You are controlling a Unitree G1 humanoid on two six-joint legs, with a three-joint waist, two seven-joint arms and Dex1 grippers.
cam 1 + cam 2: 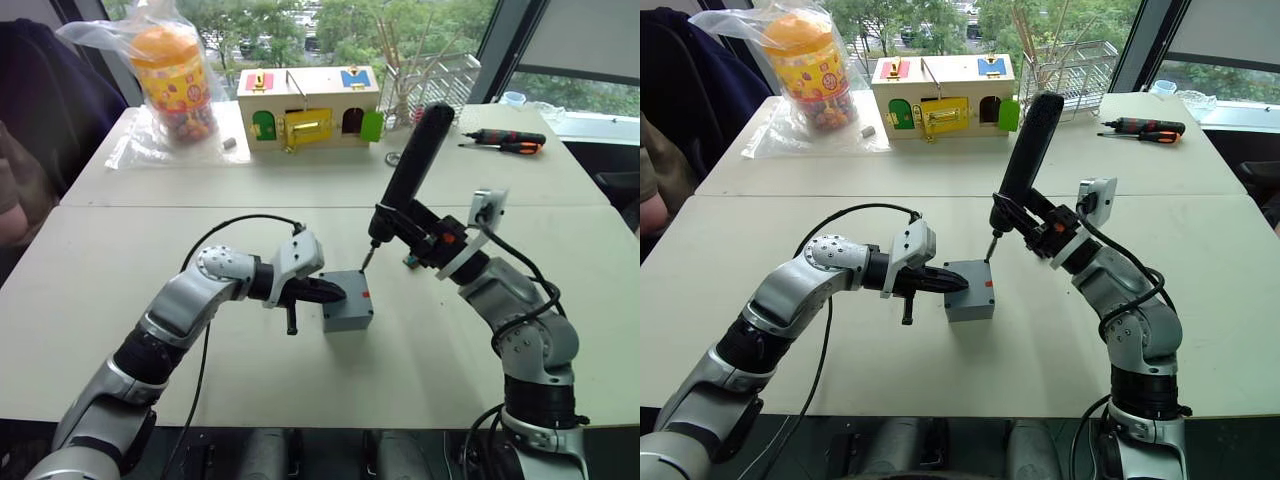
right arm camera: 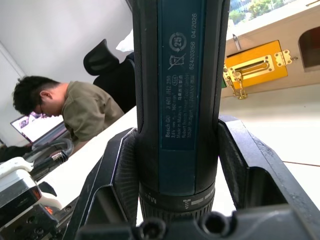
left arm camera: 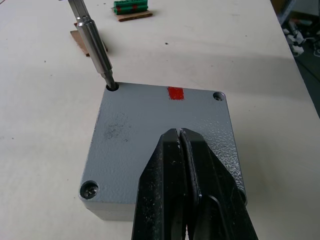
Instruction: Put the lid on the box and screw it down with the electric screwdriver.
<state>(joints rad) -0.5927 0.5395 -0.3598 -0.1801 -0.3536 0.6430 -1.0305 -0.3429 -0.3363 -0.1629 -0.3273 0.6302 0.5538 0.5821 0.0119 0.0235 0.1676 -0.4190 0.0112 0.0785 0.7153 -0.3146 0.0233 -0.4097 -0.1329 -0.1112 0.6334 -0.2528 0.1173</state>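
One electric screwdriver (image 1: 414, 160) bit sits in one lid (image 3: 160, 135) corner hole.

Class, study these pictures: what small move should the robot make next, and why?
Probably run the electric screwdriver and press down: its bit already sits in a corner hole of the lid, which lies on the box, while the shut left gripper pins the lid.

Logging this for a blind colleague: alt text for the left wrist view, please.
The electric screwdriver has its bit in a corner screw hole of the lid, which sits on the box. The left gripper, fingers shut, rests on the lid near its red mark.
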